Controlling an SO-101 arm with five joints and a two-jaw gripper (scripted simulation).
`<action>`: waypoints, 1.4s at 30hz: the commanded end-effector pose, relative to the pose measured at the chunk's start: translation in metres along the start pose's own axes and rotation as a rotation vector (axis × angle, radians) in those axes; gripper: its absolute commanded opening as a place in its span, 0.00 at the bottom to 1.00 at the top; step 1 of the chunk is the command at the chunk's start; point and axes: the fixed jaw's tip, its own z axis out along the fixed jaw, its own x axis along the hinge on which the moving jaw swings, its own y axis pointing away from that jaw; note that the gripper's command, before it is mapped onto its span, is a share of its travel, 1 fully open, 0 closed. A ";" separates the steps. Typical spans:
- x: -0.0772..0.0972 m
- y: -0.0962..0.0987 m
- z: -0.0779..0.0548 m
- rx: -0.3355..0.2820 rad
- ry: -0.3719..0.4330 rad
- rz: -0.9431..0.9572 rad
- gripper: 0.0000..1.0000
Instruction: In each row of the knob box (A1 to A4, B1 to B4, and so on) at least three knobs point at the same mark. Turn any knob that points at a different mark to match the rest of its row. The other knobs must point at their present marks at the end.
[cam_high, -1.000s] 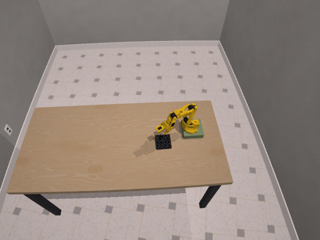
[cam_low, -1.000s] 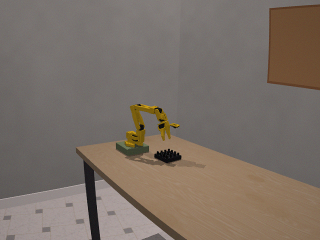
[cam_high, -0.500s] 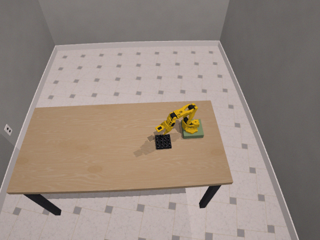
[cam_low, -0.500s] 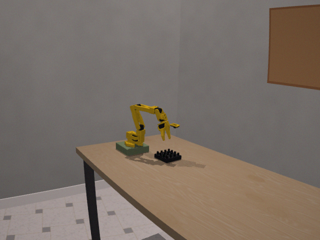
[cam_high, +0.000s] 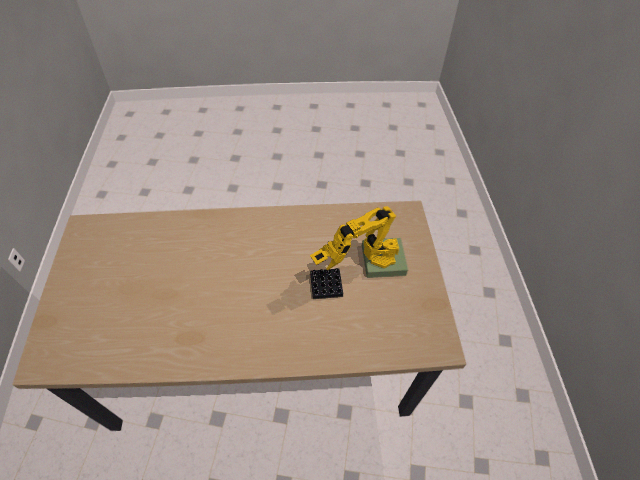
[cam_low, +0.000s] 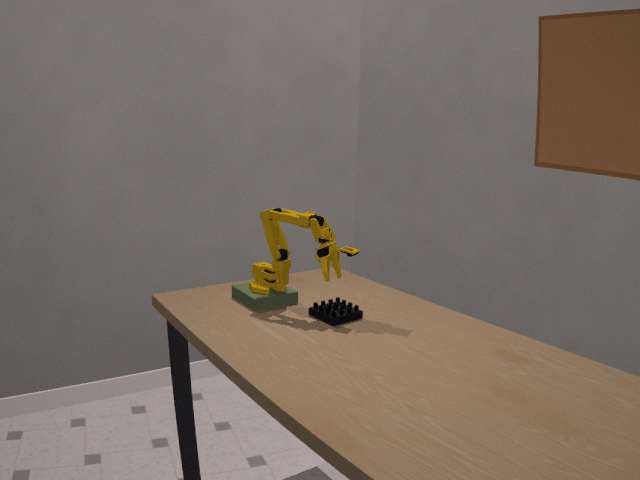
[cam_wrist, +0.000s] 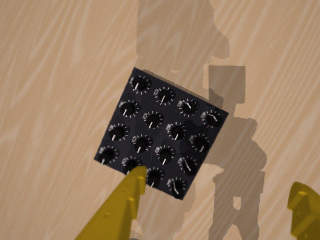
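Note:
The black knob box (cam_high: 326, 283) (cam_low: 338, 313) (cam_wrist: 159, 126) lies on the table, turned at an angle in the wrist view. It has a four-by-four grid of black knobs with white pointers. In the wrist view, the right-edge line has three slanted pointers, while its second knob from the top (cam_wrist: 200, 143) points down. In the line beside it, the top knob (cam_wrist: 188, 106) points up-left and the other three down. The two left lines look alike, pointing down. Row letters are unreadable. My gripper (cam_low: 332, 279) (cam_wrist: 219, 179) is open and empty above the box; one jaw partly hides a bottom-edge knob.
The arm stands on a green base block (cam_high: 386, 268) (cam_low: 264, 300) near one end of the wooden table (cam_high: 180, 289) (cam_low: 439, 372). Shadows of the arm fall across and beside the box. A brown board (cam_low: 589, 93) hangs on the wall.

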 end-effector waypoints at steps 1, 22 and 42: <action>-0.003 0.001 0.000 -0.004 -0.011 0.002 0.40; 0.045 0.002 0.021 -0.012 0.317 0.000 0.40; 0.061 0.001 0.026 -0.009 0.431 0.029 0.39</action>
